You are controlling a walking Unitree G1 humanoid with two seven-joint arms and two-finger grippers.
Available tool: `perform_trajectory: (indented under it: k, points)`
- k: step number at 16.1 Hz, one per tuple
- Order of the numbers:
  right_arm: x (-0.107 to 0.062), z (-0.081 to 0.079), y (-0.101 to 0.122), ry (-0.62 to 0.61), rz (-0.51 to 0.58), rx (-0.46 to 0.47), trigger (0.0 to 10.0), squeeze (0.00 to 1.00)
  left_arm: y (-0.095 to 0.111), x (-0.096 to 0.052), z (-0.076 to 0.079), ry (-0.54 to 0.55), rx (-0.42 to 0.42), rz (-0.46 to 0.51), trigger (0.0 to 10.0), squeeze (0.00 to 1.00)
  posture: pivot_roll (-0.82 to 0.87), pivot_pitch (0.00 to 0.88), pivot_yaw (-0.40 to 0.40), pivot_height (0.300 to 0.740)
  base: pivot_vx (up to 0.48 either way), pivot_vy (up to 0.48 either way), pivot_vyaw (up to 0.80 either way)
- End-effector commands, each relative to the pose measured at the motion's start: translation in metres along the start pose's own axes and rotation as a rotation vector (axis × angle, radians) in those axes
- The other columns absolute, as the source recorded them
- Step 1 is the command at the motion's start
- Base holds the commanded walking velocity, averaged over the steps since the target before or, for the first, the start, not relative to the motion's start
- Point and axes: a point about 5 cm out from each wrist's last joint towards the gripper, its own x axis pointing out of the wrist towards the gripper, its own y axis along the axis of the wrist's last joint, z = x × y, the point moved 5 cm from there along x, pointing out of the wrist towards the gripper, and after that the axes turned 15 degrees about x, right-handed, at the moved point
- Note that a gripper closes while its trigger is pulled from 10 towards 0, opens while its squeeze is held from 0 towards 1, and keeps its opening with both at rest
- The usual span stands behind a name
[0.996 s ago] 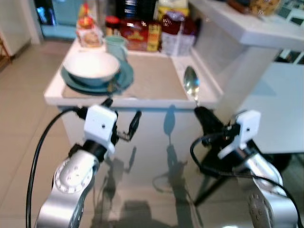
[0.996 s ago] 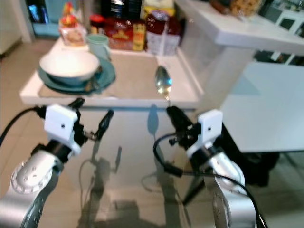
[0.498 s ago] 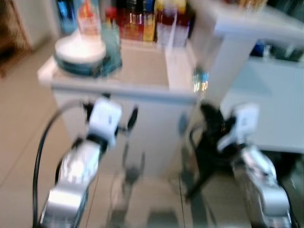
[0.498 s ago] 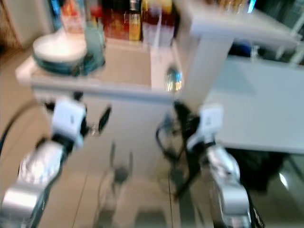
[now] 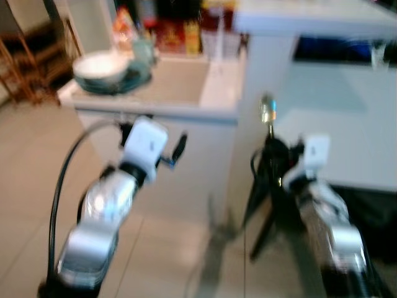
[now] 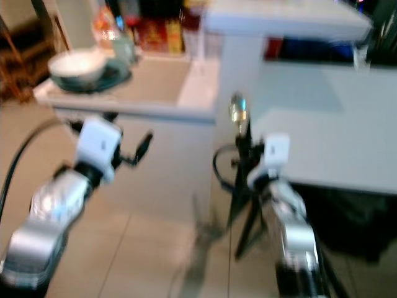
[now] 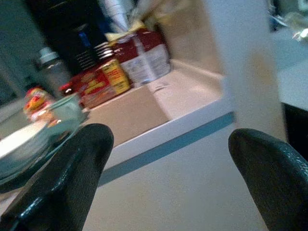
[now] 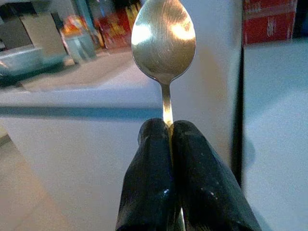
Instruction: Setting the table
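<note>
My right gripper (image 8: 168,127) is shut on the handle of a metal spoon (image 8: 163,38), which it holds upright with the bowl up. In the eye views the spoon (image 5: 267,110) stands before the corner of the white table (image 5: 214,102). A white bowl (image 5: 99,64) rests on a teal plate (image 5: 124,82) at the table's far left, beside a teal cup (image 5: 141,53). A beige mat (image 5: 170,87) lies to the right of the plate. My left gripper (image 7: 163,159) hangs open and empty in front of the table's side panel. The eye views are blurred.
Red and yellow food packets and bottles (image 5: 183,34) line the back of the table. A taller white counter (image 5: 310,18) rises at the right, with a lower white surface (image 5: 335,124) beneath it. Wooden chair legs (image 5: 25,62) stand at the far left. Tiled floor (image 5: 173,248) lies below.
The whole picture has shifted and blurred, so the camera has moved: the table now lies farther off and to the left. The right gripper keeps hold of the upright spoon.
</note>
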Motion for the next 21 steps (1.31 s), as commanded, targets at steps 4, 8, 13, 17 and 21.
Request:
perform_trajectory:
  k: [4,8,13,17,21]
  points:
    - [0.005,0.006,0.005,-0.001,-0.008,-0.007,10.0,0.00,-0.004,0.003,-0.005,-0.008,0.002,-0.019,10.0,0.00,-0.02,0.037,0.077,0.740,0.000,-0.480,0.00]
    - [-0.004,-0.022,0.052,0.063,0.180,-0.038,10.0,0.00,-0.015,-0.009,-0.024,0.105,-0.009,-0.083,10.0,0.00,0.01,0.057,0.007,0.740,0.000,-0.480,0.00]
    - [-0.018,-0.016,0.043,-0.025,0.139,0.086,10.0,0.00,-0.017,-0.011,-0.017,0.097,0.000,-0.101,10.0,0.00,-0.01,0.072,-0.003,0.740,0.000,-0.480,0.43]
    - [-0.020,-0.016,0.036,-0.073,0.103,0.084,10.0,0.00,-0.014,-0.006,-0.017,0.093,0.008,-0.096,10.0,0.00,-0.01,0.081,-0.002,0.740,0.000,-0.480,0.00]
    - [-0.020,-0.013,0.037,-0.103,0.096,0.097,10.0,0.00,-0.013,-0.006,-0.016,0.088,0.011,-0.095,10.0,0.00,-0.01,0.084,-0.004,0.740,0.000,-0.480,0.00]
